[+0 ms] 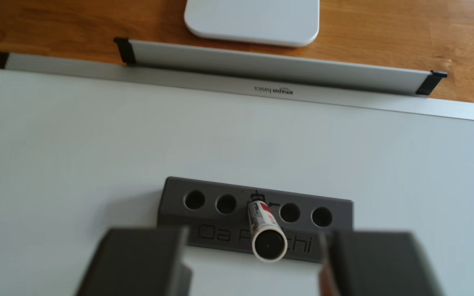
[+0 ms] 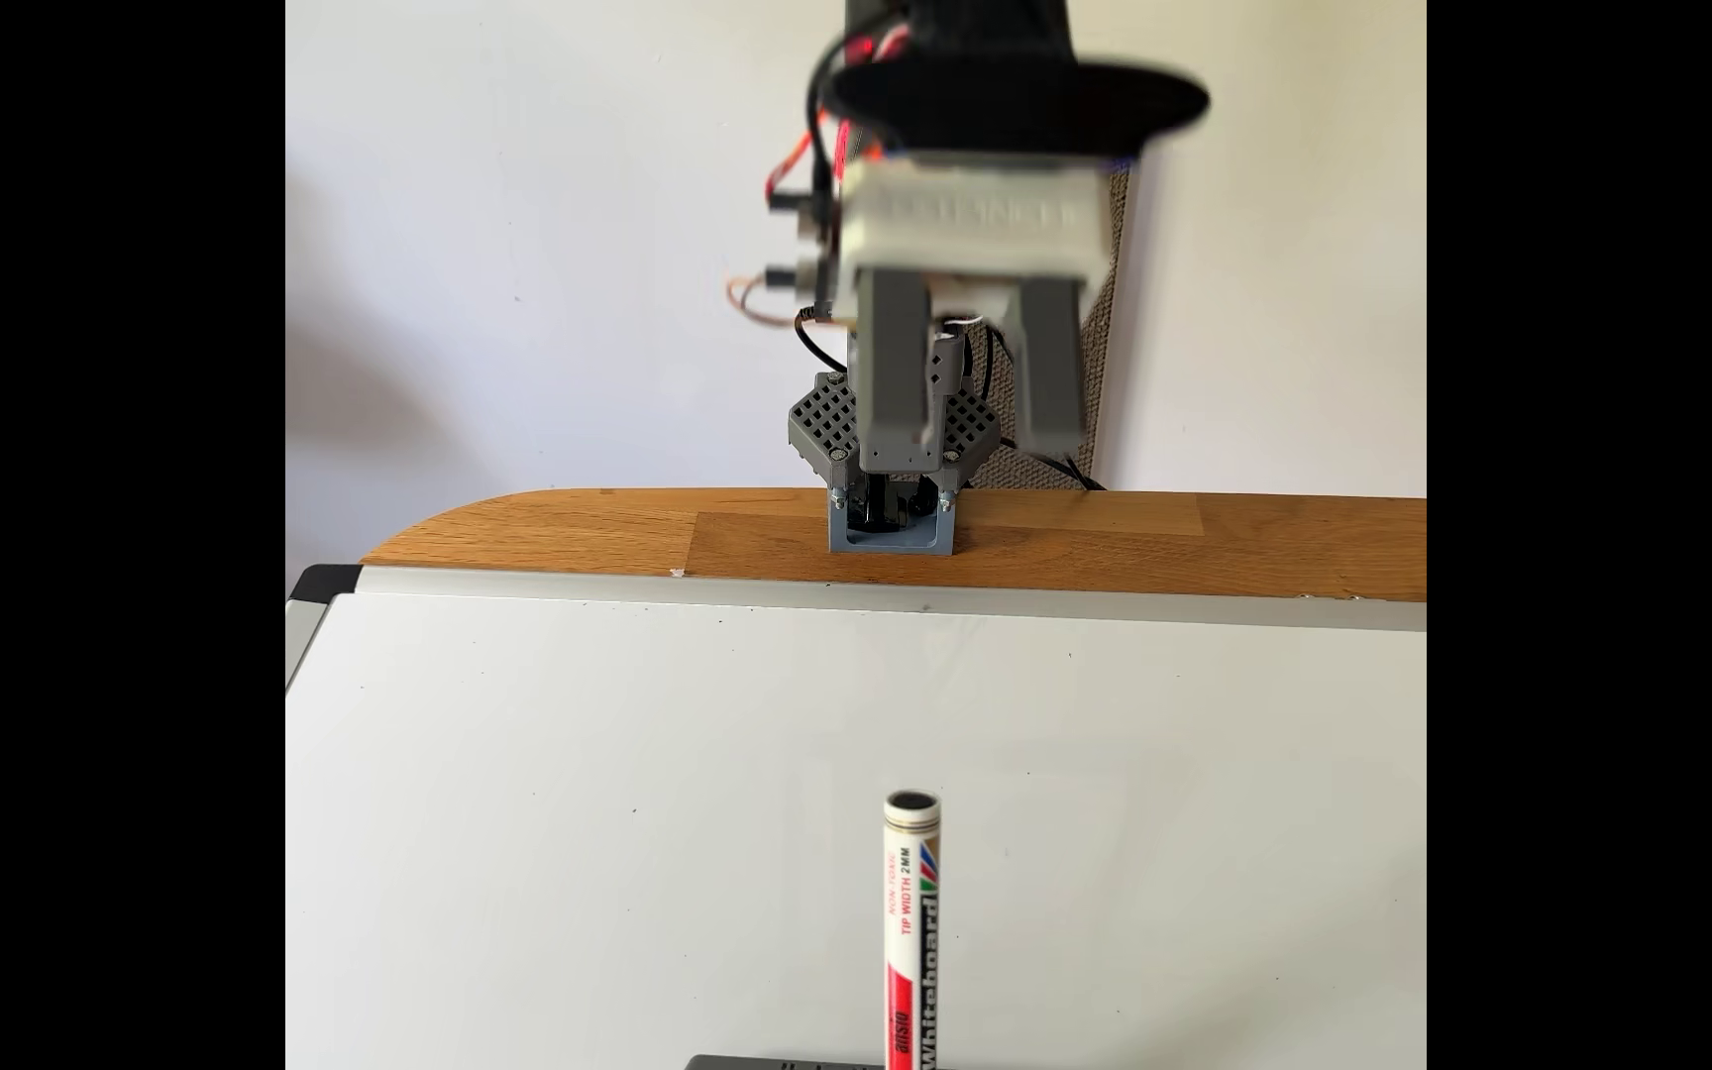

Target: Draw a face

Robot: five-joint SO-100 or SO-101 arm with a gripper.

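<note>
My pincer (image 2: 975,437) is up in the air above the whiteboard (image 2: 625,823), fingers spread wide with nothing between them. The marker (image 2: 911,926) stands upright in the middle hole of the grey block (image 1: 338,210), well below me. In the other view the board (image 1: 87,142) looks blank to me, so I can't make out any stroke of the face on it.

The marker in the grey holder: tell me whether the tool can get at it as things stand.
Probably yes. The marker stands upright in the middle hole of the holder, its top half bare. The tool hangs open above the whiteboard, with nothing between them.
</note>
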